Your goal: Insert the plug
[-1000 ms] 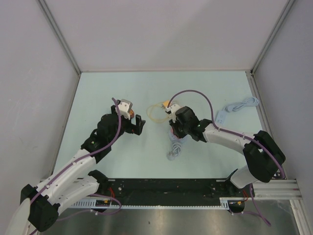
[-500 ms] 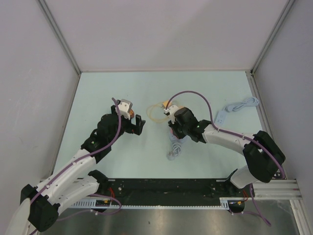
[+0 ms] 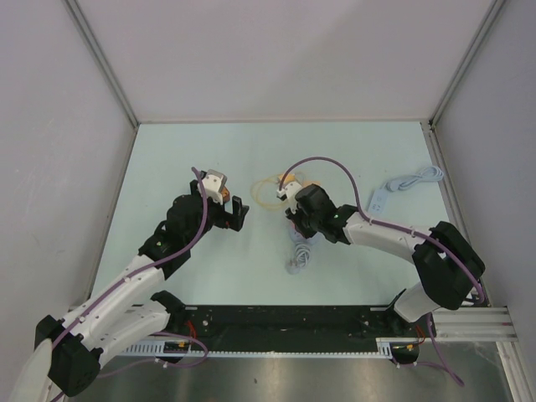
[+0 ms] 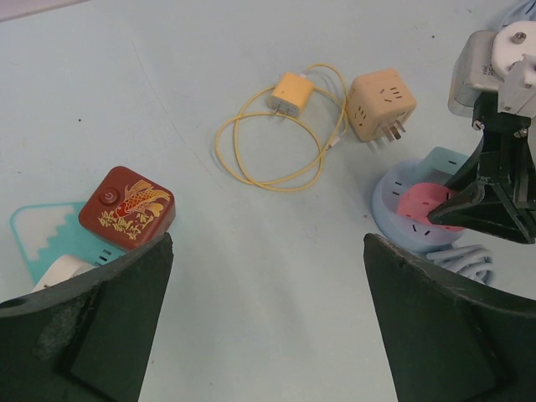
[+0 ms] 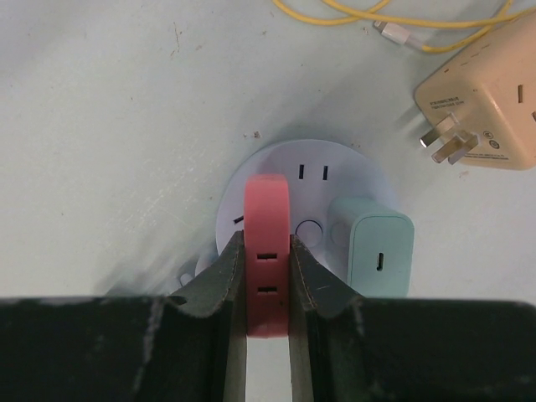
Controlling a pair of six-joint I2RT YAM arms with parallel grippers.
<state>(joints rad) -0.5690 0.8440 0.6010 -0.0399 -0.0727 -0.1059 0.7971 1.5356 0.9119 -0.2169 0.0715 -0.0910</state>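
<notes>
My right gripper [image 5: 267, 243] is shut on a flat red plug [image 5: 267, 251], fingers pressed against its two broad sides. The plug stands edge-on over the face of a round pale socket hub [image 5: 301, 163]; its prongs are hidden, so how deep it sits cannot be told. A mint charger [image 5: 379, 255] is plugged into the same hub beside it. In the left wrist view the hub [image 4: 402, 222] and red plug [image 4: 423, 203] show at the right, under the right gripper [image 4: 456, 209]. My left gripper [image 4: 266, 251] hovers open over bare table, left of the hub.
A beige cube adapter [image 4: 381, 102] and a yellow charger [image 4: 291, 90] with its looped yellow cable lie behind the hub. A red box with a gold fish [image 4: 127, 205] sits by my left finger. A white cable [image 3: 409, 182] lies far right; the hub's cord [image 3: 299, 255] coils nearer.
The right gripper with the red plug is still over the hub. The left arm has not moved.
</notes>
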